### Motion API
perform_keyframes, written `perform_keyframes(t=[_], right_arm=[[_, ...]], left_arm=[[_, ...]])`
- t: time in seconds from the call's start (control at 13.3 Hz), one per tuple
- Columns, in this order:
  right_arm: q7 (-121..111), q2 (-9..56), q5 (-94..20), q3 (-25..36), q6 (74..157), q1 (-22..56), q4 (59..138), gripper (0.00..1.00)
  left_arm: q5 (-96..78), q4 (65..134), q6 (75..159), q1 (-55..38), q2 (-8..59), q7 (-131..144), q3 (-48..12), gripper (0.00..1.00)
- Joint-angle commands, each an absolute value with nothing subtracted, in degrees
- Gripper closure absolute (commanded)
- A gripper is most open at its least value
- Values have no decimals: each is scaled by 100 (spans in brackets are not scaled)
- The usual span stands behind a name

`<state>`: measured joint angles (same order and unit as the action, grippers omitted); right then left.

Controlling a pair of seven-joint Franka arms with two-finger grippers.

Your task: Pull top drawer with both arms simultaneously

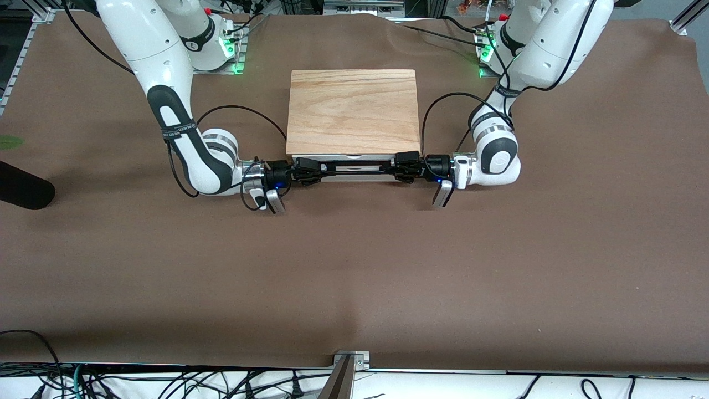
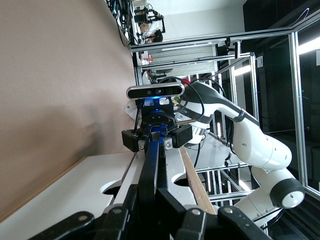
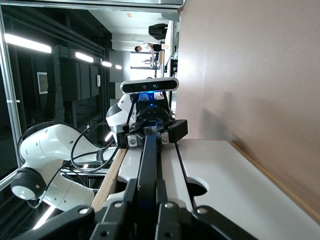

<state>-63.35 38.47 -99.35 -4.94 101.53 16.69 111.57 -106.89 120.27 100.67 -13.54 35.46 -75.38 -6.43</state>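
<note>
The top drawer's white front panel (image 1: 354, 158) shows as a thin strip under the light oak casing (image 1: 352, 111). Its long black bar handle (image 1: 354, 168) runs along the front. My right gripper (image 1: 307, 169) is shut on the handle's end toward the right arm. My left gripper (image 1: 404, 165) is shut on the end toward the left arm. In the left wrist view my left gripper (image 2: 152, 200) clamps the handle (image 2: 152, 160) beside the white panel (image 2: 180, 165). In the right wrist view my right gripper (image 3: 148, 200) clamps the handle (image 3: 148, 160). The wooden tray is hidden.
A brown cloth (image 1: 354, 266) covers the table. A black rounded object (image 1: 22, 191) lies at the right arm's end of the table. A metal bracket (image 1: 349, 360) sits at the table edge nearest the front camera.
</note>
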Motion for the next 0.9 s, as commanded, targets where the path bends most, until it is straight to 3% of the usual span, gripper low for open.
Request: perform_keyframes(t=[0.0,0.83], right_arm=[[-6354,3894,-10090,-536,10072,1696,10969,100],[-6249,4192,-10090,-527,10072,1652,10451,100]], left_arm=[[-10573,12393,10099,-1441,3560,-8095,-703,100],[-10626,12191,10099,-1441,3761,-8007,-703,100]])
